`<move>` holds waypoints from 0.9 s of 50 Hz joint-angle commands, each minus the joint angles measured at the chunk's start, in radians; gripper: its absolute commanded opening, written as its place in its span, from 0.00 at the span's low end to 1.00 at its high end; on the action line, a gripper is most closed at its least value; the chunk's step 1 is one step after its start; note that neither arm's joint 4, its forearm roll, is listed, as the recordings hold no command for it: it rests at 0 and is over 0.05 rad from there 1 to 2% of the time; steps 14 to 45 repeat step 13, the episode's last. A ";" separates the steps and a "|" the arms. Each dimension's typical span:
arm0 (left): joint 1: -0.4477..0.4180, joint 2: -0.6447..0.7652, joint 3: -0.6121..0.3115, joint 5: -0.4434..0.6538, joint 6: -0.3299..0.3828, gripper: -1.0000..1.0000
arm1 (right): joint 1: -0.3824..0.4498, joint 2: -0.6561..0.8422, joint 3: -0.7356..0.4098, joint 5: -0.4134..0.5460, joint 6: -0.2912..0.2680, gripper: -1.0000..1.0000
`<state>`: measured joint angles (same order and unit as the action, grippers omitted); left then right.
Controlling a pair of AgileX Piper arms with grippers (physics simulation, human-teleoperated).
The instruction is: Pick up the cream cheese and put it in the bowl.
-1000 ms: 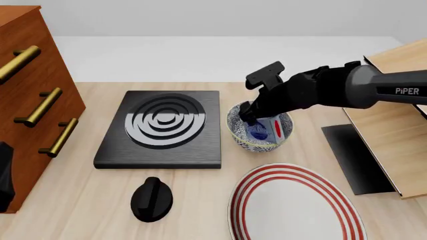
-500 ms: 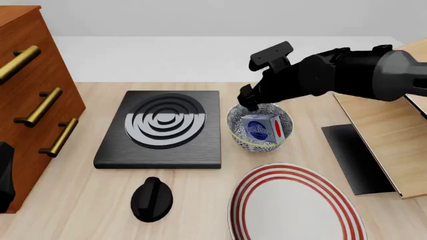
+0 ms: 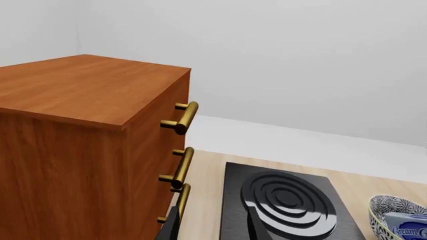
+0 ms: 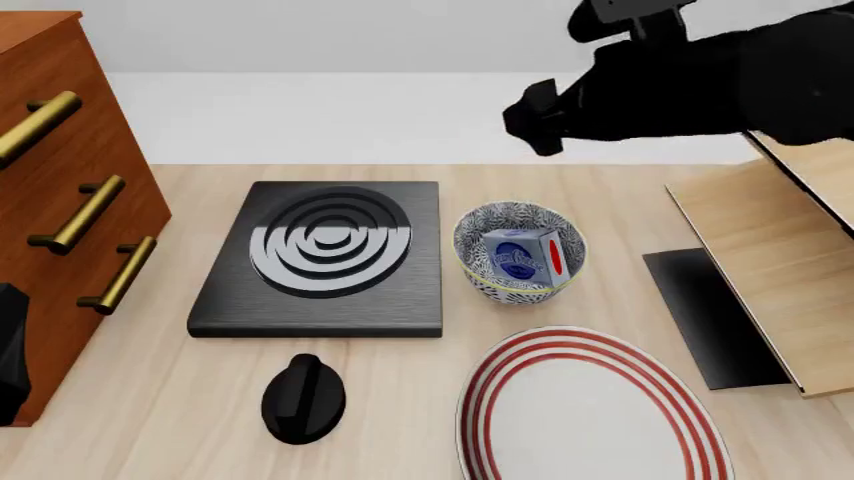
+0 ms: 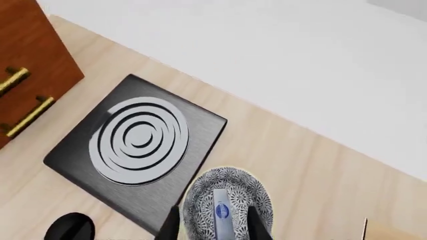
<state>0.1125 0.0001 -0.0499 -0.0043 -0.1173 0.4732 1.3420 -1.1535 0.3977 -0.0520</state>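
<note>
The cream cheese [image 4: 523, 258], a small pale box with a blue oval logo and a red mark on its end, lies inside the floral bowl [image 4: 487, 222] at the table's middle. My right gripper [image 4: 537, 118] is open and empty, high above and behind the bowl. In the right wrist view the gripper [image 5: 213, 231] looks down on the bowl [image 5: 200, 192] with the box [image 5: 222, 214] in it. My left gripper [image 3: 212, 231] is open and empty near the cabinet, at the left edge of the front view [image 4: 8, 350]. Bowl [image 3: 385, 206] and box [image 3: 408, 226] also show in the left wrist view.
A black burner plate [image 4: 324, 255] lies left of the bowl, with a black knob [image 4: 303, 398] in front of it. A red-striped plate [image 4: 594, 410] lies at the front. A wooden cabinet with brass handles [image 4: 54, 180] stands at left. A wooden board [image 4: 774, 260] and black slab [image 4: 707, 315] are at right.
My right gripper has let go of the cream cheese, leaving it in the bowl, and has risen up and back from the bowl.
</note>
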 commanded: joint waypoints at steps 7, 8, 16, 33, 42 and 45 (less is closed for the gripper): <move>-0.002 0.000 -0.001 0.000 -0.005 1.00 | -0.019 -0.270 0.212 -0.077 0.022 1.00; -0.001 0.000 0.001 -0.001 -0.005 1.00 | -0.016 -0.290 0.233 -0.080 0.028 1.00; 0.000 0.000 0.002 -0.003 -0.006 1.00 | -0.023 -0.392 0.308 -0.092 0.021 1.00; 0.000 0.000 0.002 -0.003 -0.006 1.00 | -0.023 -0.392 0.308 -0.092 0.021 1.00; 0.000 0.000 0.002 -0.003 -0.006 1.00 | -0.023 -0.392 0.308 -0.092 0.021 1.00; 0.000 0.000 0.002 -0.003 -0.006 1.00 | -0.023 -0.392 0.308 -0.092 0.021 1.00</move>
